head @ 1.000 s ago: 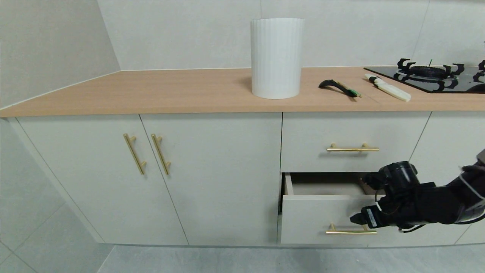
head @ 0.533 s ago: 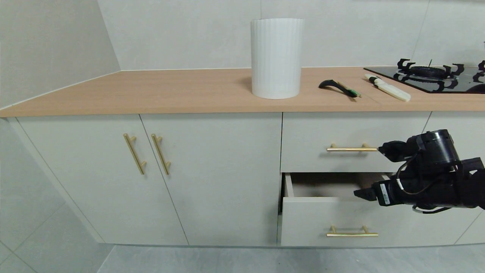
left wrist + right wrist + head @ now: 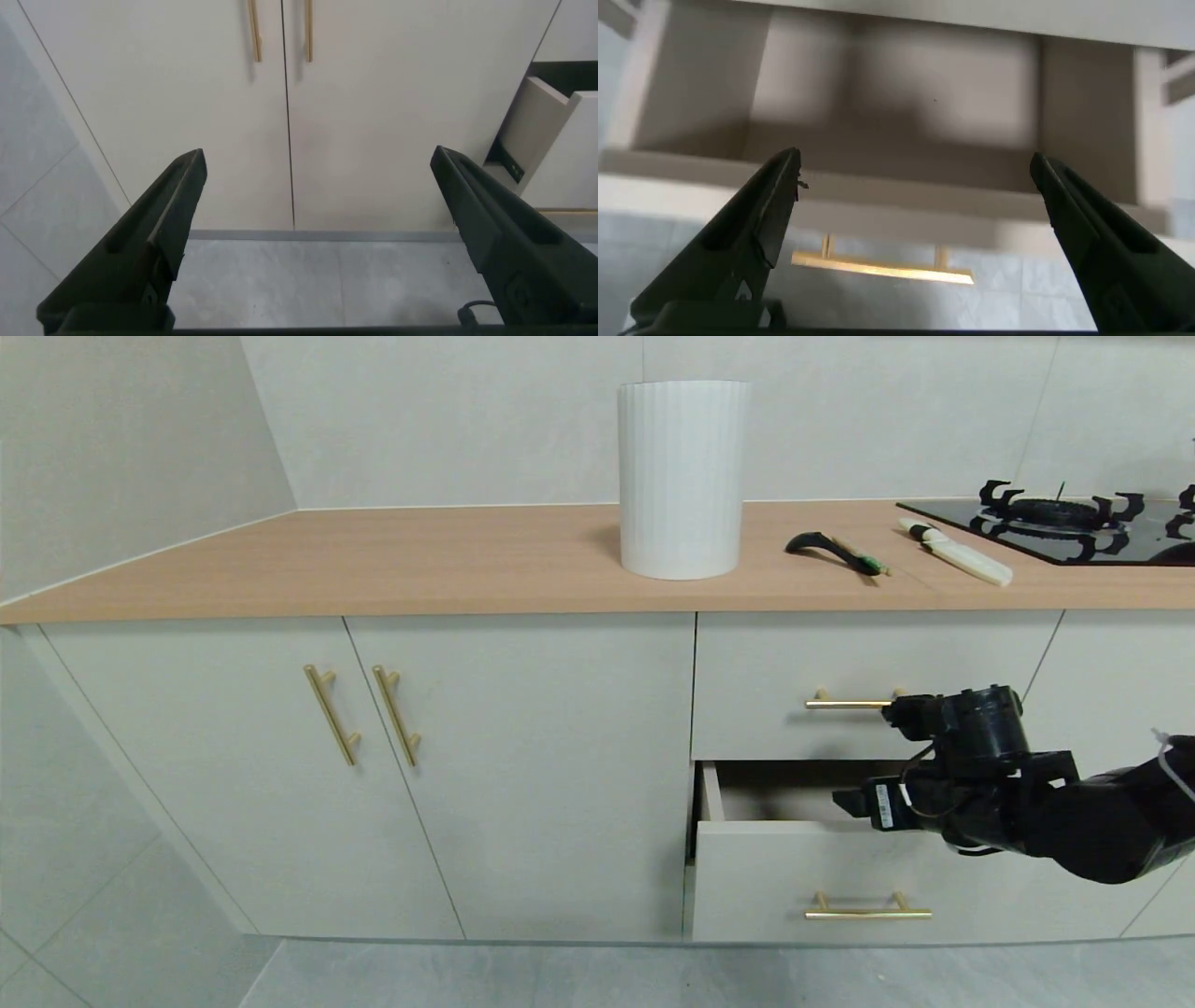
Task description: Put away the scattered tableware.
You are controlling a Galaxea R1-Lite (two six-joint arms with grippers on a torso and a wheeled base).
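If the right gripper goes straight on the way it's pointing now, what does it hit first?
Probably the inside of the open lower drawer. The right gripper has open fingers that frame the drawer's interior, just past the front panel. I cannot tell whether it would meet the floor or the back wall first.

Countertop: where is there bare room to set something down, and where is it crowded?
The long stretch of countertop from the wall corner to the white ribbed container is bare. Crowded: between container and stove lie a black-handled utensil and a white utensil. The open lower drawer looks bare inside, by the open right claw.
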